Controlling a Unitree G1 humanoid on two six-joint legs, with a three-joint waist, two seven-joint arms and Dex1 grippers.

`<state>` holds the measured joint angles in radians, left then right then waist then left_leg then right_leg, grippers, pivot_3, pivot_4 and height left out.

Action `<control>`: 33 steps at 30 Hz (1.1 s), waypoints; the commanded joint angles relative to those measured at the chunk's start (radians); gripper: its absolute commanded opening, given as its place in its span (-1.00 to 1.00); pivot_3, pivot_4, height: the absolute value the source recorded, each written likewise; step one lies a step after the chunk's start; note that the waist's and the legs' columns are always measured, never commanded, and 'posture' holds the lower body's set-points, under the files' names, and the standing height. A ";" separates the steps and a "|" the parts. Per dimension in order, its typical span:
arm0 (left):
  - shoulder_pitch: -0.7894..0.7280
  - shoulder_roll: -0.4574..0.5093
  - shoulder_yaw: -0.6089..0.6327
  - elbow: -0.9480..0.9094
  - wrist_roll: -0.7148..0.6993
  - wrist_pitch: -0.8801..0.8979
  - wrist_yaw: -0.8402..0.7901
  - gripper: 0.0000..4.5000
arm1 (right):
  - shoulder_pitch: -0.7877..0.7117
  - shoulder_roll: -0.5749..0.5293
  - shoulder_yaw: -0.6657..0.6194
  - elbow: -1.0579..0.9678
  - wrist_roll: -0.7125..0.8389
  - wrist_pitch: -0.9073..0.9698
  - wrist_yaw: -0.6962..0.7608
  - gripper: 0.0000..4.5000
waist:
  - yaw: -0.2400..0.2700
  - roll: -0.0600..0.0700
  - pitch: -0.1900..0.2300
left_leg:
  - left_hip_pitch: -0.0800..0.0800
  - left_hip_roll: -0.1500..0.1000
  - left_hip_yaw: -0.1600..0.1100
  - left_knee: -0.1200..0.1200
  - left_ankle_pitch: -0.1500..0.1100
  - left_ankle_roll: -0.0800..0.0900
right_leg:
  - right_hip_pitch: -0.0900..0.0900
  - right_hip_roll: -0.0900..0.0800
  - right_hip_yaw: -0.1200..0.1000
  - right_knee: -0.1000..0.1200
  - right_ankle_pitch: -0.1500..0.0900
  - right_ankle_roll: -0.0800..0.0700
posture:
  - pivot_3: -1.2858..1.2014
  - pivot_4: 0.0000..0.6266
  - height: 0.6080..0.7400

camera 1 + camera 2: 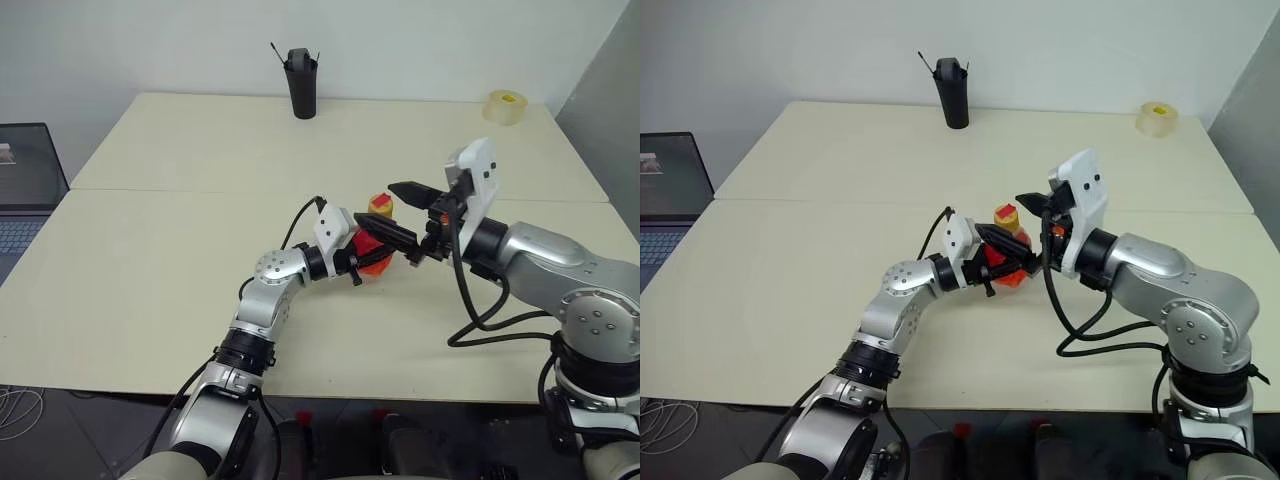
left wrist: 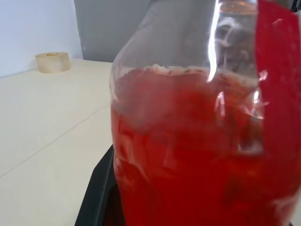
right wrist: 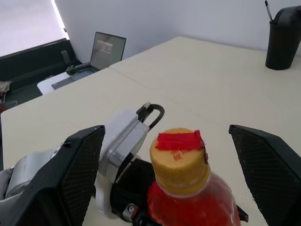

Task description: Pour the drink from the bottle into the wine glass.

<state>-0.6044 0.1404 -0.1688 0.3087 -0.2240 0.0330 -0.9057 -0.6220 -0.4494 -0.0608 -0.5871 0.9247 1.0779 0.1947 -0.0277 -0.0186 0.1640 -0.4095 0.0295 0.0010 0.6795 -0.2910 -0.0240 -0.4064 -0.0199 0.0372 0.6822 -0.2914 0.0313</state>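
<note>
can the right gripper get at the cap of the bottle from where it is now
Probably yes. The right gripper is open, its fingers standing either side of the yellow cap, with nothing between them. The left gripper holds the bottle lower, around its body.

Left gripper (image 1: 1012,262) holds the bottle (image 1: 1009,250); right gripper (image 1: 1036,232) spread above.

Black cup (image 1: 301,86) with pens, tape roll (image 1: 505,107), laptop (image 1: 25,190), table (image 1: 150,260)

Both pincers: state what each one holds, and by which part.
The left pincer grips the small clear plastic bottle of red drink by its rounded body, upright. The right pincer holds nothing; it stands open on either side of the bottle's yellow cap.
</note>
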 commanded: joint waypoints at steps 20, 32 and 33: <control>-0.012 0.000 0.018 -0.049 -0.010 -0.030 0.030 -0.37 | -0.004 0.049 0.002 0.080 -0.151 -0.095 0.034 1.00 | 0.000 0.000 0.000 | 0.000 0.000 0.000 0.000 0.000 0.000 | 0.000 0.000 0.000 0.000 0.000 0.000 | 0.03 -0.52 1.00; -0.018 0.005 0.014 -0.038 -0.004 -0.032 0.030 -0.37 | 0.042 0.036 -0.040 0.001 -0.091 -0.056 0.036 1.00 | 0.000 0.000 0.000 | 0.000 0.000 0.000 0.000 0.000 0.000 | 0.000 0.000 0.000 0.000 0.000 0.000 | 0.03 -0.52 1.00; -0.018 0.004 0.013 -0.038 -0.003 -0.032 0.029 -0.37 | 0.047 0.033 -0.044 -0.007 -0.081 -0.049 0.035 1.00 | 0.000 0.000 0.000 | 0.000 0.000 0.000 0.000 0.000 0.000 | 0.000 0.000 0.000 0.000 0.000 0.000 | 0.03 -0.52 1.00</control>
<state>-0.6013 0.1512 -0.1614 0.3089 -0.2208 0.0299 -0.8795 -0.5690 -0.4099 -0.0702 -0.5489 0.8158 1.0222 0.2342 -0.0280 -0.0186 0.1640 -0.4096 0.0297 0.0009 0.6795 -0.2910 -0.0239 -0.4064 -0.0200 0.0372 0.6823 -0.2914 0.0313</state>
